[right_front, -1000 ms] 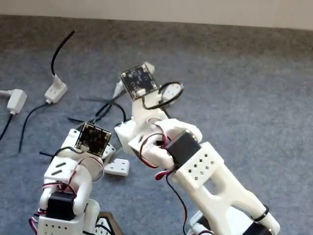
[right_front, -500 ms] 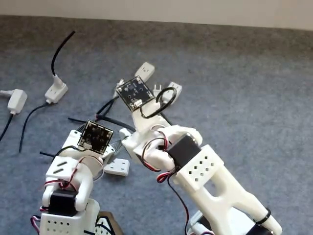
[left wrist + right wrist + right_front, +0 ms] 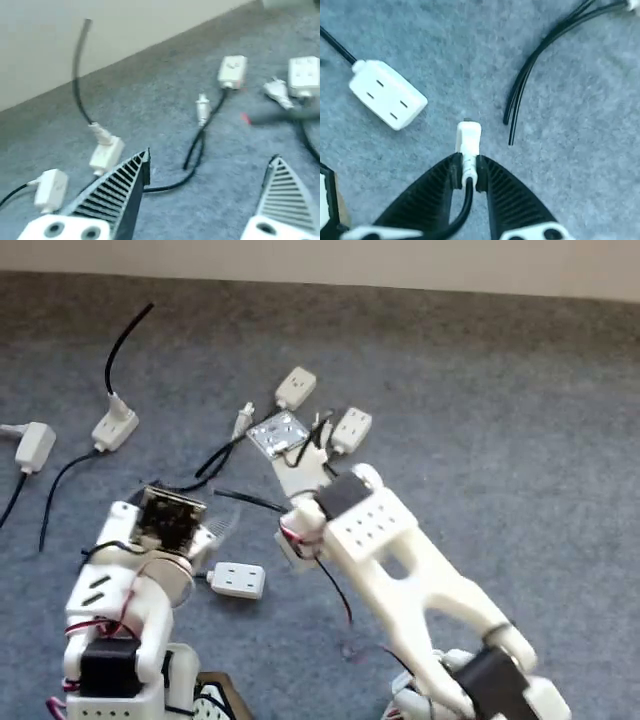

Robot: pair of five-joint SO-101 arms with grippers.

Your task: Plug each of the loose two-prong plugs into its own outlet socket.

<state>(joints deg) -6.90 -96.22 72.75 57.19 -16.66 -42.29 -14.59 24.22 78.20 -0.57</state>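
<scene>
My right gripper is shut on a small white two-prong plug, whose black cord runs back between the fingers. The plug hangs just above the grey carpet, prongs pointing away, a short way from a white outlet socket with two pairs of slots. In the high view the right arm's wrist board sits between two white outlet sockets. My left gripper is open and holds nothing, well above the carpet. Ahead of it lie a loose plug and an outlet socket.
A third outlet socket lies beside the left arm. Two more white plug pieces on black cords lie at the far left. Loose black cords cross the carpet near the right gripper. A pale wall borders the carpet.
The right arm has drawn back and dropped low, uncovering the far outlet socket. The left arm has swung a little to the left.
</scene>
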